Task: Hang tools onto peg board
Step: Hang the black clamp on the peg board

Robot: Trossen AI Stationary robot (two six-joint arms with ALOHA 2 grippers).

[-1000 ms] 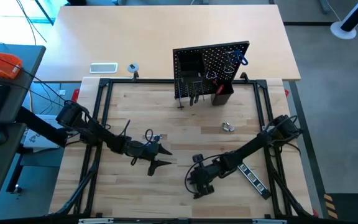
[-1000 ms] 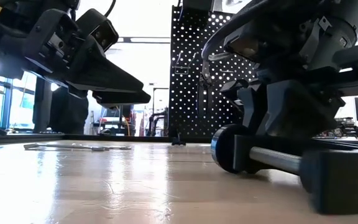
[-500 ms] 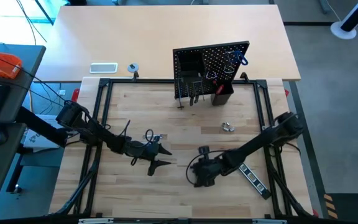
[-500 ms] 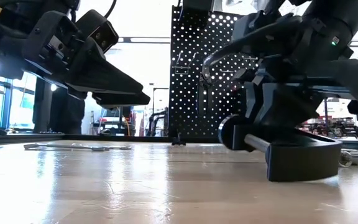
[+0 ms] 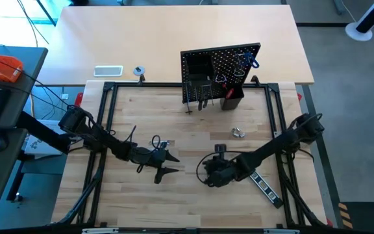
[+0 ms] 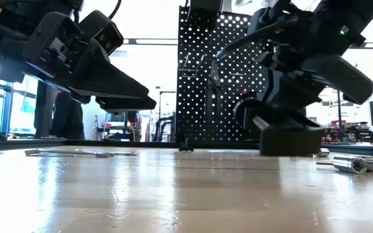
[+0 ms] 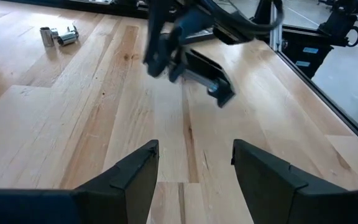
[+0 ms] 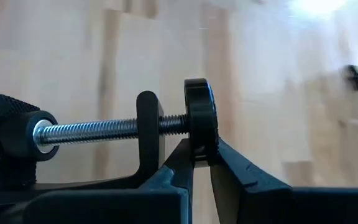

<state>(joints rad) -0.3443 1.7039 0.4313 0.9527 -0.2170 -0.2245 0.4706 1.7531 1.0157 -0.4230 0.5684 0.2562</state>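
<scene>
My right gripper (image 5: 214, 171) is shut on a black screw clamp (image 5: 219, 156) near the table's middle, low over the wood. The clamp also shows in the low view (image 6: 289, 137) and in the left wrist view (image 7: 205, 76). My left gripper (image 5: 173, 165) hangs open and empty to the clamp's left, above the table (image 7: 194, 168). The black peg board (image 5: 221, 73) stands upright at the far edge, with tools hanging on its hooks and a small bin on its front. A black striped bar (image 5: 263, 185) and silver sockets (image 5: 238, 133) lie flat on the table. My right gripper pinches the round black disc at the end of the clamp's threaded screw (image 8: 199, 127) between its two fingertips (image 8: 227, 167), one on each flat face. The screw lies across the fingers. I cannot tell whether the clamp's underside touches the table.
A thin silver wrench (image 6: 76, 153) lies flat on the table's left part. A socket (image 6: 348, 163) lies near the right arm. A white flat rectangle (image 5: 108, 71) and a small tape roll (image 5: 139, 70) sit beyond the frame at the far left. Bare wood lies between the grippers and the peg board.
My right gripper has carried the clamp toward the table's far edge and a little to the right. It has turned as it went, so the clamp now stands farther from the low camera. My left arm has kept still.
</scene>
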